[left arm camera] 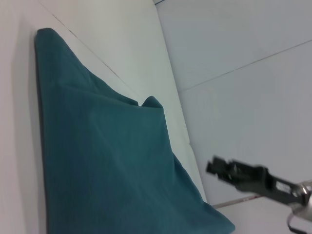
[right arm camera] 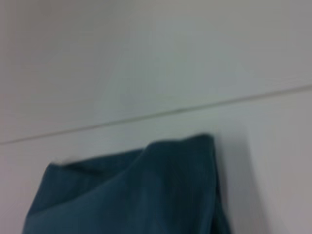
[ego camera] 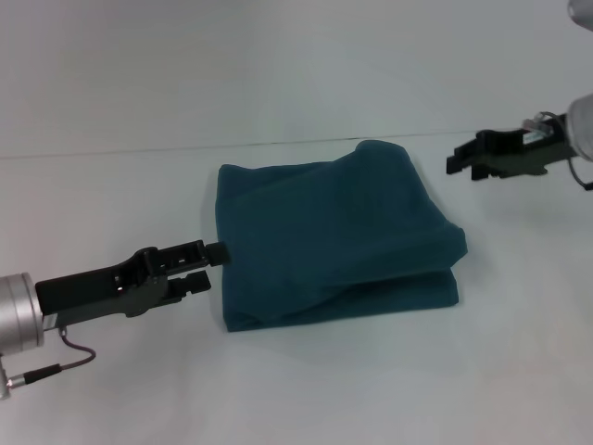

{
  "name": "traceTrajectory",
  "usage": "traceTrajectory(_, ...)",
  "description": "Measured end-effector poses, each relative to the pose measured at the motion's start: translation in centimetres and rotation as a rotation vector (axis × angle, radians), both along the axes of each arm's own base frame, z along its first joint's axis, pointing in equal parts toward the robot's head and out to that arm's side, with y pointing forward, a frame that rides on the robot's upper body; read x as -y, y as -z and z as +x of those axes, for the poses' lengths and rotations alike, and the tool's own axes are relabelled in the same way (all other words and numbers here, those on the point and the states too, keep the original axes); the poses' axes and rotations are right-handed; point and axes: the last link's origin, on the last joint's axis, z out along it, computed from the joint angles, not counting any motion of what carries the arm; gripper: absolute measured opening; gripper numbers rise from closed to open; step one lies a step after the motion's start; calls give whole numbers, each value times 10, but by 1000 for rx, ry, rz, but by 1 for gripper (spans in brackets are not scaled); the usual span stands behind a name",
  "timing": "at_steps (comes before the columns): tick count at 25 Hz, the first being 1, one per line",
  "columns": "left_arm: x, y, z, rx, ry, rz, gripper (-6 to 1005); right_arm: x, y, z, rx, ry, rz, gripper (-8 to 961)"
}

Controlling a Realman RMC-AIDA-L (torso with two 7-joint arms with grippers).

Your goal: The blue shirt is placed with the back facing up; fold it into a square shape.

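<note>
The blue shirt (ego camera: 334, 236) lies on the white table folded into a thick, roughly square bundle, with a raised hump at its far right corner. The left wrist view shows the shirt (left arm camera: 107, 161) from its side edge, and the right wrist view shows its far corner (right arm camera: 131, 195). My left gripper (ego camera: 208, 265) hovers at the shirt's left edge, open, with nothing between its fingers. My right gripper (ego camera: 460, 157) hovers open and empty just right of the far right corner; the same right gripper (left arm camera: 214, 168) appears beyond the shirt in the left wrist view.
White table (ego camera: 111, 195) spreads all around the shirt. A seam line (ego camera: 139, 151) runs across the far side between two parts of the table top. A thin cable (ego camera: 65, 357) loops under my left arm.
</note>
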Motion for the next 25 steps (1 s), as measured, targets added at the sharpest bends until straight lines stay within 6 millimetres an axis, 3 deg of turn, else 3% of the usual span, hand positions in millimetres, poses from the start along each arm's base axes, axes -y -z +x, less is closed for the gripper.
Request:
traceTrajectory(6, -1, -3, -2, 4, -15, 13, 749, 31, -22, 12, -167, 46, -99, 440)
traceTrajectory(12, -3, -5, -3, 8, -23, 22, 749, 54, -30, 16, -284, 69, -179, 436)
traceTrajectory(25, -4, -6, -2, 10, -25, 20, 750, 55, -7, 10, -254, -1, -218, 432)
